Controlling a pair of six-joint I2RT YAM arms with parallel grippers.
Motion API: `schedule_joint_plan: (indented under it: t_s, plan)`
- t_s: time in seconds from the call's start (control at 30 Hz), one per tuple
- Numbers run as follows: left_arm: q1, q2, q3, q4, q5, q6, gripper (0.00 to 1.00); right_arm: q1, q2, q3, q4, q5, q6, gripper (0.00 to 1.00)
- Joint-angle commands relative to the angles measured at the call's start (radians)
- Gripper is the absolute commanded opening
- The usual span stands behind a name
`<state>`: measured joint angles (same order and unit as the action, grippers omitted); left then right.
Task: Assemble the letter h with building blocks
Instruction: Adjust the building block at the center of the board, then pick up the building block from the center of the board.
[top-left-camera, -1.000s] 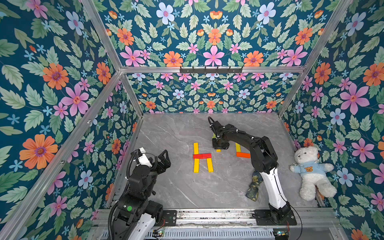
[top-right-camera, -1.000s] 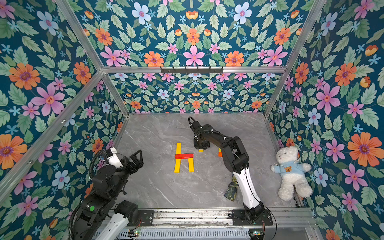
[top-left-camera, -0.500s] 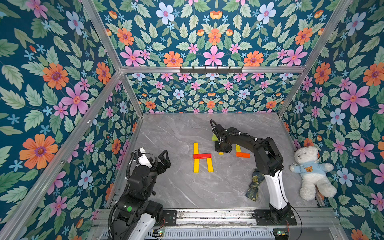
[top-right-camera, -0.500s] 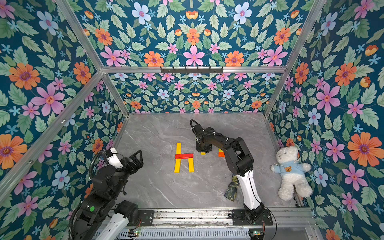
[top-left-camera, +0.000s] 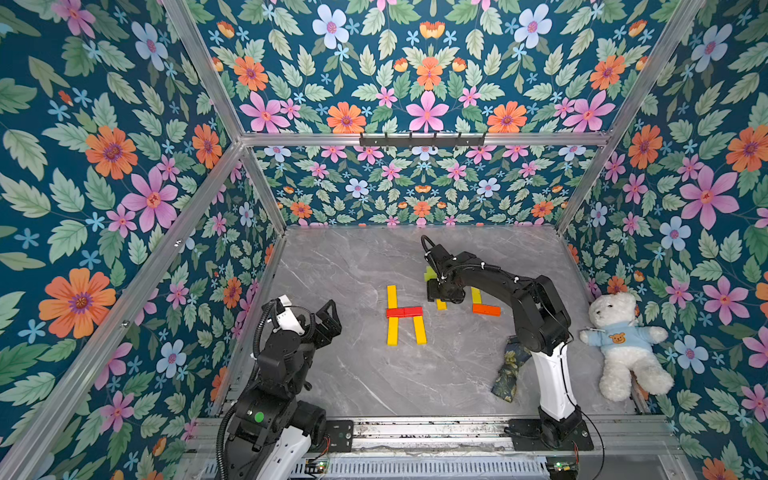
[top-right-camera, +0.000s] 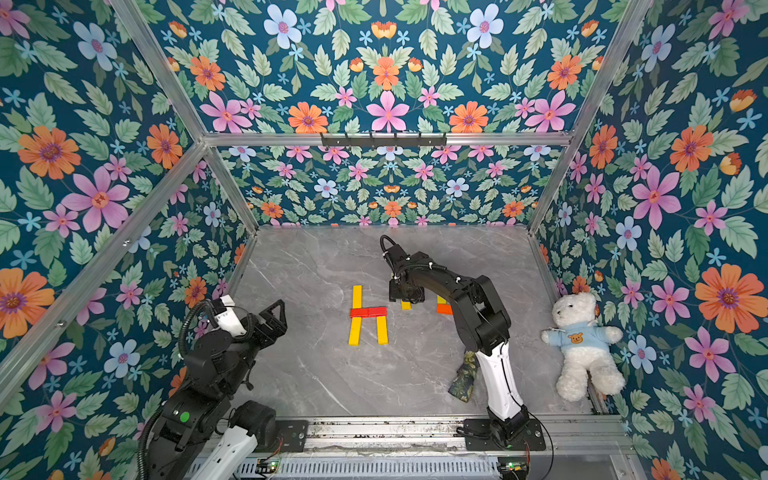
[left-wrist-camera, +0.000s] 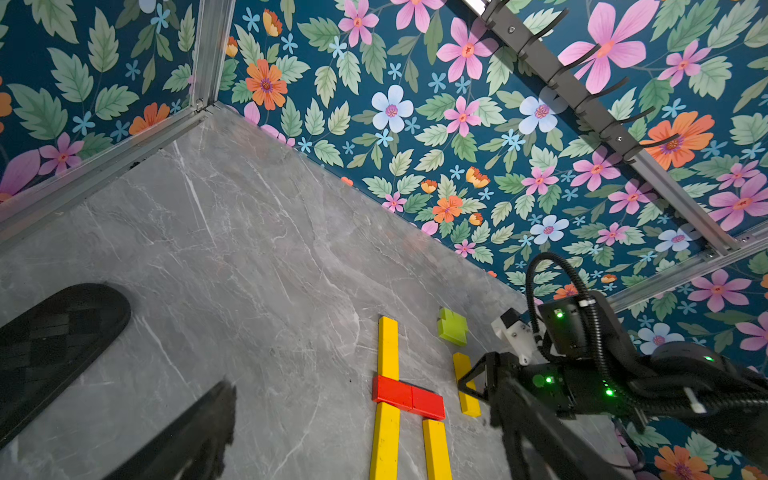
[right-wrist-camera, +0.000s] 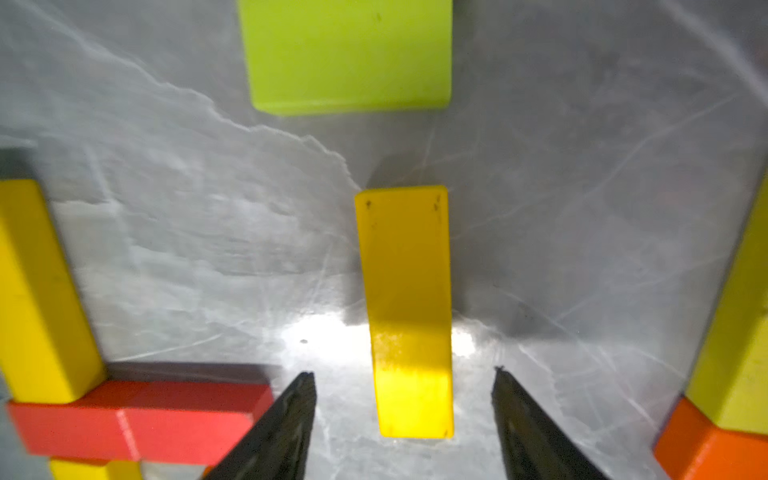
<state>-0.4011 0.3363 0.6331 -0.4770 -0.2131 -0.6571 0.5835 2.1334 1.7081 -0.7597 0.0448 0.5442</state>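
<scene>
Grey marble tabletop (top-left-camera: 353, 374), blocks (top-left-camera: 392, 295); floral walls (top-left-camera: 415, 83).

Dark teal walls (top-left-camera: 104, 187) papered with pink, orange and pale blue flowers and green leaves enclose a grey marble-patterned table (top-left-camera: 353, 374), with bare aluminium frame bars (top-left-camera: 291, 139) along the corners and a black hook rail (top-left-camera: 422, 141) on the back bar.

Left arm (top-left-camera: 286, 357): black housings, white lower link, corrugated black cable loop, green dot at base. Right arm (top-left-camera: 540, 320): black, white lower link, white cable ties, black base plate (top-left-camera: 582, 440). Right gripper (right-wrist-camera: 402, 371): tapering black fingers (right-wrist-camera: 282, 432).
</scene>
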Motion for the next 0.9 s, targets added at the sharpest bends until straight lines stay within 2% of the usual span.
schedule_joint_plan:
  t_s: [0.0,0.33,0.87]
  plan:
    - [0.001,0.004,0.002,0.023,-0.006,-0.005,1.00,0.002,-0.001,0.058,-0.023,0.031,0.005,0.79]
    - [0.001,0.001,0.002,0.020,-0.006,-0.004,1.00,-0.013,0.210,0.360,-0.135,0.091,0.014,0.79]
    - [0.001,-0.002,-0.001,0.023,-0.005,-0.005,1.00,-0.037,0.318,0.462,-0.120,0.034,0.013,0.76]
